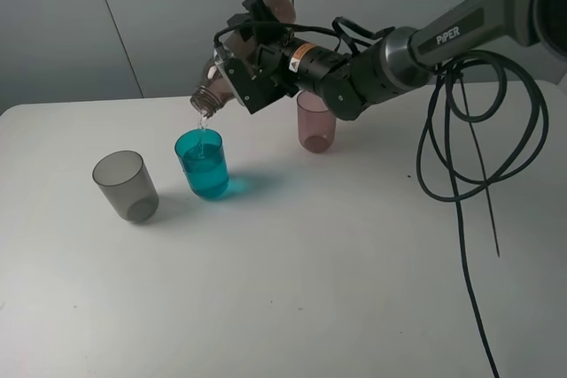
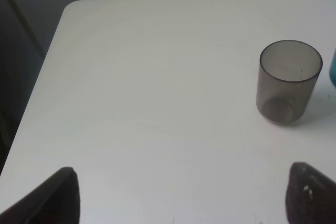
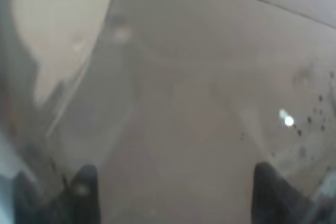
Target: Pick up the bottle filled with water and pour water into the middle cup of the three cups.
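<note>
now, pouring into the middle cup (image 1: 203, 164)
my right gripper (image 1: 237, 73) is clamped on the bottle (image 1: 208, 95), tilted neck-down just above that teal cup; a thin stream of water (image 1: 204, 127) falls in.

the right arm (image 1: 399, 55) is round in section, grey and black, with white "piper" lettering (image 1: 459, 28) on its grey link. just past the lettering toward the tip sits a black wrist (image 1: 354, 77) bearing a small orange-and-white label (image 1: 306, 52). behind the lettering, thin black cables (image 1: 457, 219) hang in loops. the right gripper (image 1: 235, 68) is black and boxy. the left gripper (image 2: 186, 198) has dark, rounded fingers (image 2: 60, 198).
</note>
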Robot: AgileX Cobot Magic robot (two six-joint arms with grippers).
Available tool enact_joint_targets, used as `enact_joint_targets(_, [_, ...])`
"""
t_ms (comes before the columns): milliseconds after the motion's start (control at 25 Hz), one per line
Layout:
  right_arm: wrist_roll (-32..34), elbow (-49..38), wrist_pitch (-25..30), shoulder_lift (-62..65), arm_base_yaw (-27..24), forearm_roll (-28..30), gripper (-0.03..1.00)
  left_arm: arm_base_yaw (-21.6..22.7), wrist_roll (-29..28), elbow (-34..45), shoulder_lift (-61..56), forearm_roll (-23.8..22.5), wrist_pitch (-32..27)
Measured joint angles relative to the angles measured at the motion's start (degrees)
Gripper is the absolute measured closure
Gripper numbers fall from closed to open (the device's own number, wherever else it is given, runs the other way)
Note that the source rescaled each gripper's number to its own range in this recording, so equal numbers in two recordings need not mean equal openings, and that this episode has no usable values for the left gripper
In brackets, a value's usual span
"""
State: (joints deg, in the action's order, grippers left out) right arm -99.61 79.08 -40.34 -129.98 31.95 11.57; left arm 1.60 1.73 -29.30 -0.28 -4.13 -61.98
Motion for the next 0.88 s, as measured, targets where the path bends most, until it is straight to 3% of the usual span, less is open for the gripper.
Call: enact_joint_targets(880, [-5.09, 0.0, -1.77, 0.0, 0.0, 7.14, 0.93, 0.0, 0.0, 0.0, 0.0, 0.0, 0.0])
